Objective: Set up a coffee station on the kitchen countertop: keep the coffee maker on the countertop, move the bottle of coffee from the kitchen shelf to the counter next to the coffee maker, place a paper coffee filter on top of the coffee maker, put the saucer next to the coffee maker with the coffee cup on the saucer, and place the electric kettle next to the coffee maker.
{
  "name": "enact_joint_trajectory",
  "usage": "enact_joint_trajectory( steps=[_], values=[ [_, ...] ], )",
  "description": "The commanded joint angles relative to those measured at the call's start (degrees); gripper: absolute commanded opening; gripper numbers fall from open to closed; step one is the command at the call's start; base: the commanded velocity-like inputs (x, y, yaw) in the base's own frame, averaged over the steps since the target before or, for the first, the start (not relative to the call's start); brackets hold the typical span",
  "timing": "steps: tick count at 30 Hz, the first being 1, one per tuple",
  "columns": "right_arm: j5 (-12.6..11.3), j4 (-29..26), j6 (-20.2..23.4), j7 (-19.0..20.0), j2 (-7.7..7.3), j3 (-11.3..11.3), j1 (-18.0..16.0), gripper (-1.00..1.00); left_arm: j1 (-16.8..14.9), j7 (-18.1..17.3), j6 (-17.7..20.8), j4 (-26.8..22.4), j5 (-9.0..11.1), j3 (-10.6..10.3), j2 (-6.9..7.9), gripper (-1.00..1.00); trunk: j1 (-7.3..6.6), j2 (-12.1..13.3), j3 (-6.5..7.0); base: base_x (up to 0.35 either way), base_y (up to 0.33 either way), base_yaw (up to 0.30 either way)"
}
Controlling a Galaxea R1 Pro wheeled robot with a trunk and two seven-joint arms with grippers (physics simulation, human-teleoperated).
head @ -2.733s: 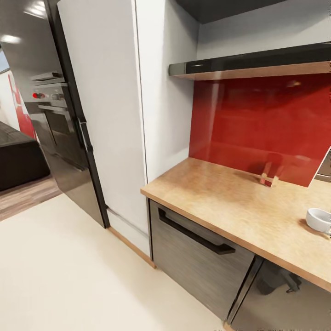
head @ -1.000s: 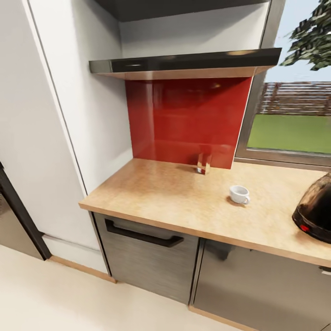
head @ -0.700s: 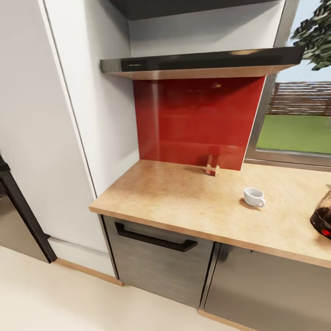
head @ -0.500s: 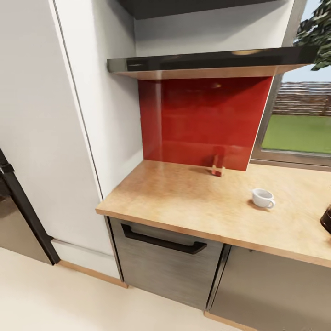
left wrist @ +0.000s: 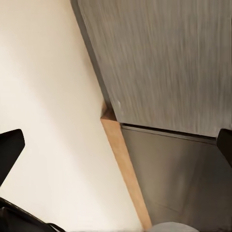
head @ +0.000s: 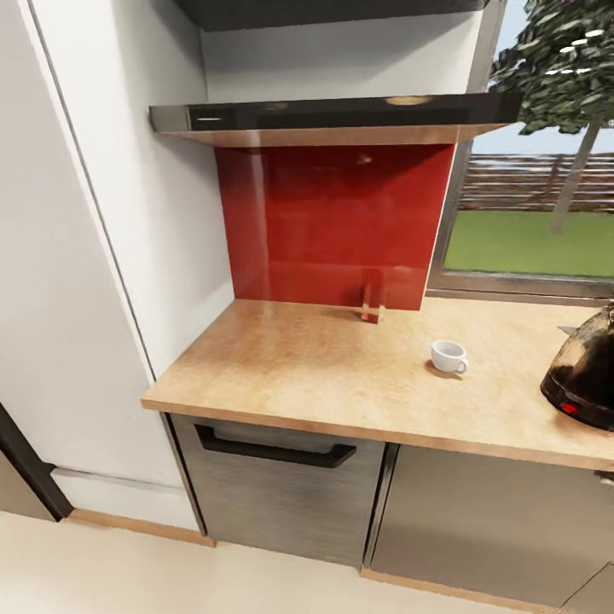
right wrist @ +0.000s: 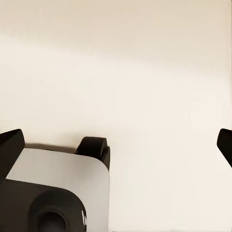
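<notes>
Head view, lower right of the frame: one coffee cup [head: 448, 356], white, upright, handle toward the frame's right, standing directly on the kitchen countertop [head: 324, 367]. One electric kettle [head: 584, 379], dark glass with a red switch at its base, at the right edge on the same countertop, well apart from the cup and partly cut off by the frame. One small red and wooden object [head: 371, 304] stands at the back against the red backsplash [head: 333, 222]; what it is cannot be told. One dark shelf slab [head: 333, 115] with a wood underside sits above the backsplash, and a second dark slab [head: 324, 10] lies at the top edge. One window [head: 533, 213] at upper right shows grass, a fence and a tree. One drawer front with a black bar handle [head: 273, 449] sits under the countertop, with a tall white panel [head: 77, 281] at left.

Left wrist view: left gripper [left wrist: 116, 147] spread wide, black fingertips [left wrist: 9, 150] at opposite frame edges, nothing between them; beyond, grey cabinet fronts [left wrist: 169, 63], a wooden plinth strip [left wrist: 126, 169] and cream floor [left wrist: 48, 96].

Right wrist view: right gripper [right wrist: 116, 145] equally wide apart and empty, over floor and part of the robot's white and black base [right wrist: 58, 188].
</notes>
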Motion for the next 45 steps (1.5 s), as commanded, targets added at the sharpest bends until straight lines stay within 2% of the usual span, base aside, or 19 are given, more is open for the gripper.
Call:
enact_joint_trajectory(
  steps=[1,12,28,38,45],
  values=[
    [-0.15,0.23,-0.38,0.19,-0.01,0.13,-0.1,1.0,0.04,-0.14,0.26,-0.09,0.58,-0.46,0.0,1.0,0.0,-0.03,-0.04,0.0,0.002,-0.278],
    [-0.15,0.23,-0.39,0.19,-0.01,0.13,-0.1,1.0,0.04,-0.14,0.26,-0.08,0.58,-0.41,0.01,1.0,0.0,-0.03,-0.04,0.005,0.026,-0.24],
    [-0.11,0.23,-0.31,0.25,-0.04,0.13,-0.1,1.0,0.04,-0.14,0.26,-0.09,0.58,-0.43,0.0,1.0,0.0,-0.03,-0.04,0.061,0.265,-0.023],
    [-0.12,0.23,-0.29,0.25,-0.01,0.13,-0.1,1.0,0.04,-0.14,0.26,-0.07,0.58,-0.45,0.01,1.0,0.0,-0.03,-0.04,0.002,0.05,-0.237],
    [-0.15,0.23,-0.37,0.25,-0.02,0.13,-0.1,1.0,0.04,-0.09,0.26,-0.09,0.58,-0.49,0.0,1.0,0.0,-0.03,-0.04,0.0,0.242,-0.087]
  ],
)
